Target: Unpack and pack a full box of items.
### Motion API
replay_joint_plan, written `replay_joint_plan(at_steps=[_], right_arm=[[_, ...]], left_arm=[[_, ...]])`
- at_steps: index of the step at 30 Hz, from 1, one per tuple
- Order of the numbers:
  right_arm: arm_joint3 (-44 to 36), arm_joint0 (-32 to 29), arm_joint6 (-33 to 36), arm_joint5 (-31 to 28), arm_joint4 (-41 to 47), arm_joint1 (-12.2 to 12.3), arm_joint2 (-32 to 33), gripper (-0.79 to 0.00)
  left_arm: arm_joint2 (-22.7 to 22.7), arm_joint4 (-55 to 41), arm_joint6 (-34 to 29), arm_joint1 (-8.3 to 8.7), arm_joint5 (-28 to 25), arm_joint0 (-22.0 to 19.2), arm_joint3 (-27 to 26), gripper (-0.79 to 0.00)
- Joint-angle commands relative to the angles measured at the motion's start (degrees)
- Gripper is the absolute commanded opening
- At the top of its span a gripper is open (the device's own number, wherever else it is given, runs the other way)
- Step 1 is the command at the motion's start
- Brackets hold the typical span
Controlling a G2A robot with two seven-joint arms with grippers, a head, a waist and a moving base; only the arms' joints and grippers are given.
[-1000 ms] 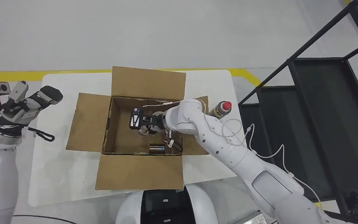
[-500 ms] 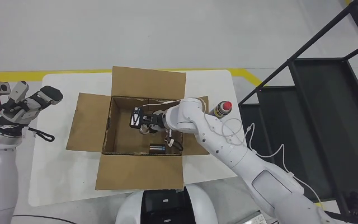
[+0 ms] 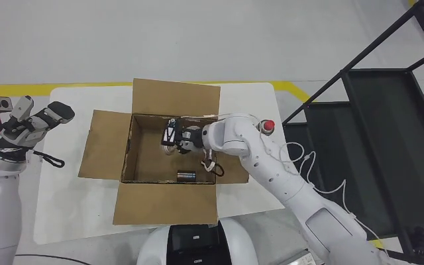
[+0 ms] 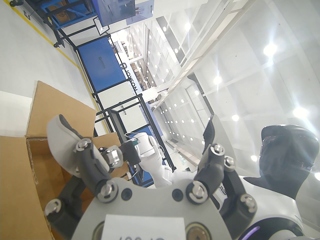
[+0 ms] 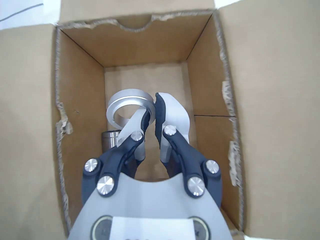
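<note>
An open cardboard box (image 3: 129, 149) stands on the white table (image 3: 73, 199). My right gripper (image 5: 152, 106) hangs inside the box (image 5: 80, 81), shut on the rim of a silver metal ring (image 5: 117, 103) held above the box floor. One finger passes through the ring's hole, the other presses outside. A short metal cylinder (image 5: 110, 141) lies on the floor under the gripper, near the front wall in the top view (image 3: 186, 175). My left gripper (image 3: 41, 119) is off the table's left edge, open and holding nothing (image 4: 135, 123).
A red-capped can (image 3: 266, 126) stands on the table right of the box, partly behind my right arm. All four box flaps are folded outward. A black cable loop (image 3: 50, 159) lies at the table's left edge. Black stairs (image 3: 371, 132) stand to the right.
My right gripper has risen with the ring and shifted toward the box's back wall. The right arm now covers more of the red-capped can. The left arm has stayed still.
</note>
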Motion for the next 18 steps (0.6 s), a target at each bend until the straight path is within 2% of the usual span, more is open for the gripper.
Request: replay_joint_plan(at_steps=[1,6,9,13,18], right_arm=[[-6.77,-4.94,-0.30,-2.34,1.90,1.81,7.39,-0.785],[-19.63,-17.15,-0.50,-8.73,7.12,5.19,22.89,-0.785],[-24.70,-24.50,-2.33,-9.90,8.72,6.51,31.72,-0.785],[-27.58,-32.74,-4.57,-9.68,9.99,7.65,41.82,-0.785],[-27.62,-40.48,-6.14,-7.70,10.28,8.42,49.93,-0.785]], left_arm=[[0.00,0.00,0.00,0.00,0.00,0.00,0.00,0.000],[0.00,0.00,0.00,0.00,0.00,0.00,0.00,0.000],[0.00,0.00,0.00,0.00,0.00,0.00,0.00,0.000],[0.00,0.00,0.00,0.00,0.00,0.00,0.00,0.000],[0.00,0.00,0.00,0.00,0.00,0.00,0.00,0.000]])
